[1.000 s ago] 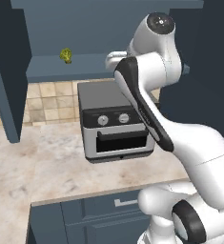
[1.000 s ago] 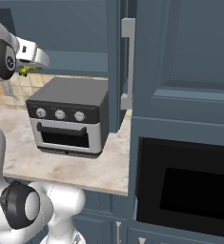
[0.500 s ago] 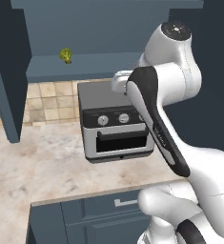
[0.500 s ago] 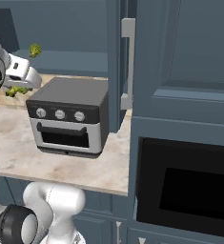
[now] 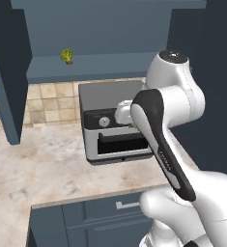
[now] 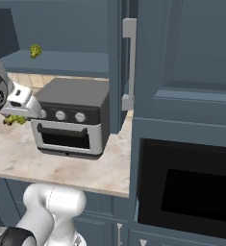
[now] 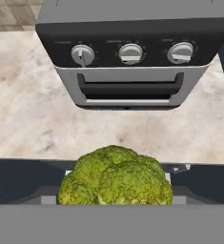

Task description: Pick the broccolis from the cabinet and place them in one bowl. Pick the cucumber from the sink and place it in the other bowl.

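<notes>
- Yellow-green marks the step in hand: one broccoli floret (image 5: pixel 66 56) sits on the shelf of the open cabinet (image 5: pixel 100 29), at about 11 o'clock in the left base view, waiting its turn. The white arm (image 5: pixel 165 140) folds in front of the toaster oven (image 5: pixel 112 123) on the marble bench (image 5: pixel 42 169), and its elbow hides the hand.
- Neither bowl can be made out in this view, so my judgement is that the base or arm must first bring a bowl into sight before any release.
- Right base view: the gripper (image 6: pixel 13 118) hangs at 9 o'clock, just beside the oven's front, with a second floret, the carried floret (image 6: pixel 14 119), showing green below the wrist and above the bench. The shelf floret appears at about 11 o'clock, well apart from it.
- Carrying well here means, I think, keeping the hand clear of the oven's corner and of the open cabinet door (image 6: pixel 126 57) while swinging away.
- Hand view: the carried floret fills 6 o'clock, bulging between the gripper's parts; the gripper is clasped on the floret, its jaws standing wide around the bumpy crown. The oven's three knobs (image 7: pixel 131 53) lie at 12 o'clock, with the bench between.
- A lumpy crown held wide can roll, so a slow, level carry seems wise, opening only once the floret is low over the whitish bowl's middle.
</notes>
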Motion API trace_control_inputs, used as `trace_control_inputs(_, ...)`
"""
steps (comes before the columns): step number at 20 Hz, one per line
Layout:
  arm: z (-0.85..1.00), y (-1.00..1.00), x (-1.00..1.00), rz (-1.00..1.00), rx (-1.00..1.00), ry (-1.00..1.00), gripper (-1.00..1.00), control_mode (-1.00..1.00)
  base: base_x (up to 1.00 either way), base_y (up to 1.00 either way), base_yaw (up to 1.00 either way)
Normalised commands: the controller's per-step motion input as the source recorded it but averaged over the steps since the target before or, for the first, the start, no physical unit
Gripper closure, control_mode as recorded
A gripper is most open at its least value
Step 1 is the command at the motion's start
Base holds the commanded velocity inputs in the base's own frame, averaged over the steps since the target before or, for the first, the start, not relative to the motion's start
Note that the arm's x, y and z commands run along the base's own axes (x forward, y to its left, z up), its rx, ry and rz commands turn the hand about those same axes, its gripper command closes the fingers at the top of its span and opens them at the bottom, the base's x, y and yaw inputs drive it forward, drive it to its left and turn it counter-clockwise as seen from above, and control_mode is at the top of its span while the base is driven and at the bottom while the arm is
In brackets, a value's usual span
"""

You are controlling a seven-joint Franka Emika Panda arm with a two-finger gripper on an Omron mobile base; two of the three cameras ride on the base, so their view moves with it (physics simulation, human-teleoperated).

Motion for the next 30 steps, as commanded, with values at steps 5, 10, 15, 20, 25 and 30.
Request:
trace_control_inputs(5,-0.4,0.0,-0.46,0.0,0.0,0.11,1.0,-1.0,0.0,0.0,0.0)
trace_control_inputs(10,-0.16,0.0,-0.51,0.0,0.0,0.07,1.0,-1.0,0.0,0.0,0.0)
trace_control_inputs(15,0.0,0.0,-0.01,0.0,0.0,0.0,1.0,-1.0,0.0,0.0,0.0)
trace_control_inputs(20,0.0,0.0,0.0,0.0,0.0,0.0,1.0,-1.0,0.0,0.0,0.0)
trace_control_inputs(25,0.0,0.0,0.0,0.0,0.0,0.0,1.0,1.0,0.0,0.0,0.0)
trace_control_inputs(30,0.0,0.0,0.0,0.0,0.0,0.0,1.0,1.0,-0.68,0.2,0.02)
